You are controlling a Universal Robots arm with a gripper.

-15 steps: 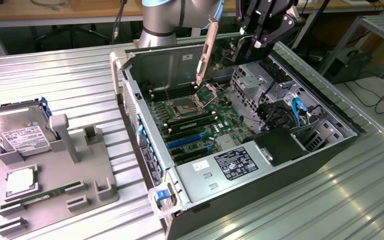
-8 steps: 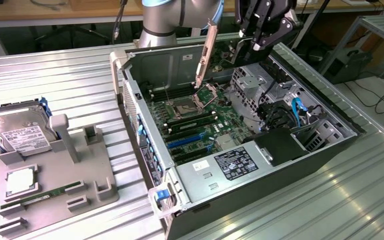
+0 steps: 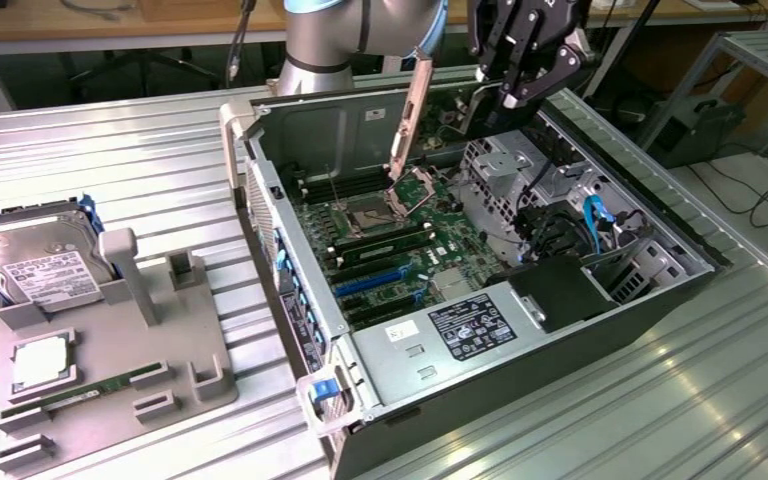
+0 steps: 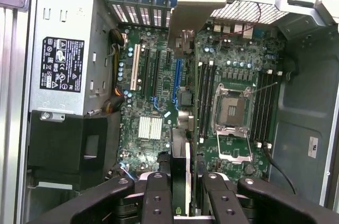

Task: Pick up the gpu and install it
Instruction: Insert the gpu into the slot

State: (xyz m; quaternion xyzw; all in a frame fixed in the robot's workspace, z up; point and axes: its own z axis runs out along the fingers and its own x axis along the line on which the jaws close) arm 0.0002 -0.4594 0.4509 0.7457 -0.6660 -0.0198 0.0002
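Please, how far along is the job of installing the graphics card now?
Done: the gripper has the graphics card clamped edge-on, so pick-up looks finished. In hand: it hangs over the open computer case, above the motherboard. Left: seating it; the blue slot is empty.

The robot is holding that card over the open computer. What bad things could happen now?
1. The gpu sits edge-on in the end effector, above the motherboard. If it comes down out of line with the blue slot, its edge might scrape the board instead of going in.
2. The CPU socket next to it stands open, so a sideways bump from the card could damage it.
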